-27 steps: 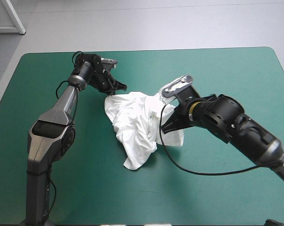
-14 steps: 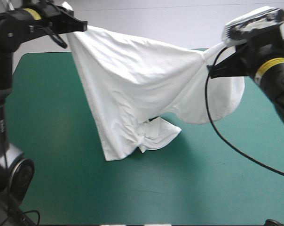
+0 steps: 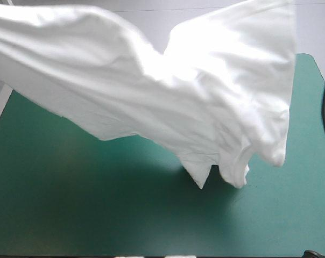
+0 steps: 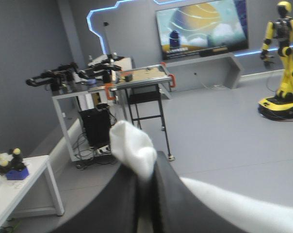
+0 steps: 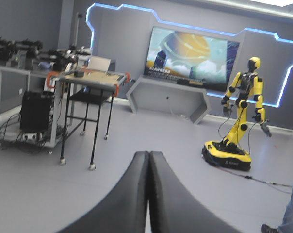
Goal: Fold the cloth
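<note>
Compared to just before, your T-shirt (image 3: 205,97) has gone way up. It was sagging between the two grippers with its low end bunched on the teal-green cover (image 3: 98,209). Now it billows across the far half of the table, and two loose tips dangle over the middle. Both grippers have risen out of the high view. Count: one shirt, two grippers. The left gripper (image 4: 145,167) is clamped on a white tuft of it. The right gripper (image 5: 149,154) has its fingers pressed together in a point.

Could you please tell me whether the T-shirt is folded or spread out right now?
Spread, not folded: the T-shirt hangs lifted above the table, pinched in the left gripper.
</note>
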You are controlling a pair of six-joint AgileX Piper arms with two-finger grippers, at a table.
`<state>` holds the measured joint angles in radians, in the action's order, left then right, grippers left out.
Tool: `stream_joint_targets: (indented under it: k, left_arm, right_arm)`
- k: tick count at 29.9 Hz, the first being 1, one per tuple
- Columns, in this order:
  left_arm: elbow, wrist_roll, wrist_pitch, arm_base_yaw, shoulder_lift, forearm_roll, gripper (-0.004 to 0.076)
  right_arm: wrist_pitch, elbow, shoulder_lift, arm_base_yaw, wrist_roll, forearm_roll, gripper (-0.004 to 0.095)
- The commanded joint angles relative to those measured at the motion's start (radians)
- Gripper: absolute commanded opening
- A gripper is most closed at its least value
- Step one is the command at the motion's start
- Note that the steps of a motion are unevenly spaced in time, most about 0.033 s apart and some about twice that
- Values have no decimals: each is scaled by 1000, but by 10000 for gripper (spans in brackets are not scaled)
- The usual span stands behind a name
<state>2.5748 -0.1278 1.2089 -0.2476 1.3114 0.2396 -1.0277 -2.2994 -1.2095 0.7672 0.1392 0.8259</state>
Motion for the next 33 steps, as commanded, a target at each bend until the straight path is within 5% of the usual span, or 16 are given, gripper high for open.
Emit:
stream_joint_targets:
  k: [1,11,21,27,29,33]
  left_arm:
    - [-14,-12,-72,-2,-9,16,-9]
    - [-356,-35,-37,-2,75,14,-9]
    - [-834,-6,-365,113,221,-217,-9]
    - [-928,-47,-472,166,369,-338,-5]
    - [-926,-51,-472,166,412,-329,46]
    - [-926,-53,-498,166,464,-294,419]
  right_arm:
    - [95,-30,13,-3,-19,31,-15]
    - [-63,0,-139,-3,-40,1,-15]
    - [-135,184,-265,-27,25,-107,-15]
    - [-144,345,-259,-64,23,-232,-15]
    - [-138,389,-255,-64,18,-251,-15]
    - [-133,487,-217,-64,5,-323,-15]
